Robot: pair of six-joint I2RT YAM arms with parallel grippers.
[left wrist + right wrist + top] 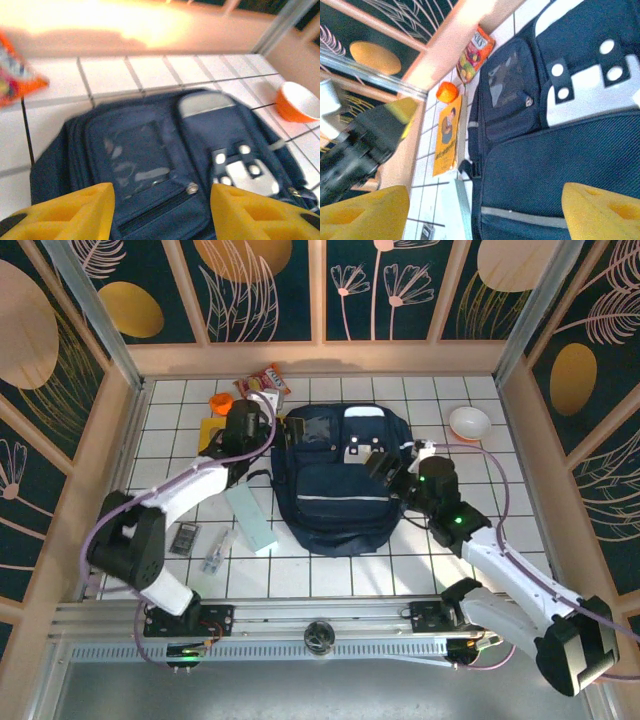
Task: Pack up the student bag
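Observation:
The student bag [340,490], a dark navy backpack with grey buckle patches, lies flat in the middle of the white tiled floor. My left gripper [264,418] hovers at the bag's top left corner. In the left wrist view its yellow fingers [75,212] stand apart, open, above the small zipped pocket and its zipper pull [191,188], with nothing between them. My right gripper [396,472] is over the bag's right side by the buckle patches. It is open [485,215], looking along the front pocket [565,160].
A mint green box [250,518], a calculator [184,538] and a clear packet [216,553] lie left of the bag. A yellow book [447,135], an orange [447,92] and a snack packet [262,380] sit at the back left. A bowl [469,422] stands at the back right.

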